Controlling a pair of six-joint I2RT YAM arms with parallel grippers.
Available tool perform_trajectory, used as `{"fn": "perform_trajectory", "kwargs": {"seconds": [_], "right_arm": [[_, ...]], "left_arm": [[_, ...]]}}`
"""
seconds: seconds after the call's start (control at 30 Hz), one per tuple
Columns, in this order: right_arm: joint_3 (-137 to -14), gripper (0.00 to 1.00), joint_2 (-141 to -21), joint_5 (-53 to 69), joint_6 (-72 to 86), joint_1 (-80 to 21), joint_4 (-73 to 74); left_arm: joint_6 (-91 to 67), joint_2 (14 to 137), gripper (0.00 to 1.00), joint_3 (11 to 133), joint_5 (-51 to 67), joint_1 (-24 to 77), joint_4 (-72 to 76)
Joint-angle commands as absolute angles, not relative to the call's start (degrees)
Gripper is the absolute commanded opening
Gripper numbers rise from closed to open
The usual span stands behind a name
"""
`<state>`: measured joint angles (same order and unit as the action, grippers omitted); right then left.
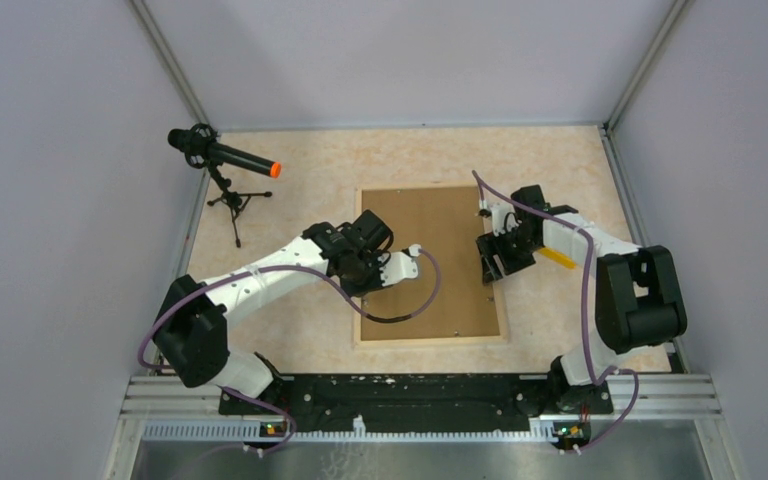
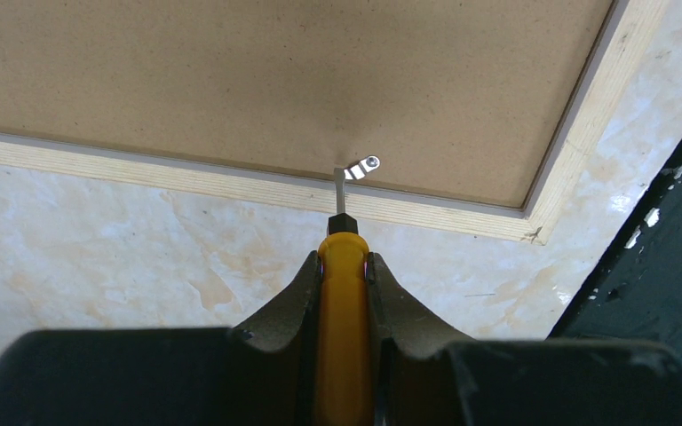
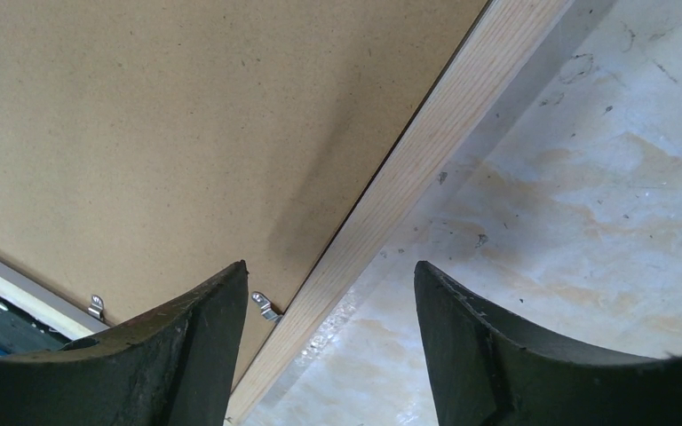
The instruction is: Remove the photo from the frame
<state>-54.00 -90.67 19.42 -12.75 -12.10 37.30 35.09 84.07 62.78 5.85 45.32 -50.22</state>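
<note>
Left hand (image 2: 344,263) clamped on a yellow tool (image 2: 344,355), whose metal tip meets a clip (image 2: 361,167) at the 9 o'clock edge, on the backing (image 2: 275,71). Right hand (image 3: 329,275), spread wide and empty, hovers over the frame (image 3: 408,169) at its 3 o'clock edge. The frame lies face down on the counter (image 3: 586,222). The photo is unseen, presumably beneath the backing. Step: releasing clips. Next: swing this clip clear without gouging the backing.

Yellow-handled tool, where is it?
Left wrist view: the left gripper holds the yellow-handled tool, its metal tip at a small clip by the frame's wooden edge.
</note>
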Motion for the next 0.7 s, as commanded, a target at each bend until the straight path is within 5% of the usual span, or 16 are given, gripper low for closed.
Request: {"fn": "perform_trajectory", "kwargs": {"seconds": [0.0,0.67], "right_arm": [[-54.74,0.67,-91.14,19.95,-12.29,-11.91,36.3],[-54.84,0.67,-91.55,20.21,-12.04,-11.96,36.63]], "left_arm": [[33.92,84.31,0.0,64.83,7.06,45.47,-48.74],[37.28,84.4,0.0,65.39,8.44,45.54,-54.21]]}}
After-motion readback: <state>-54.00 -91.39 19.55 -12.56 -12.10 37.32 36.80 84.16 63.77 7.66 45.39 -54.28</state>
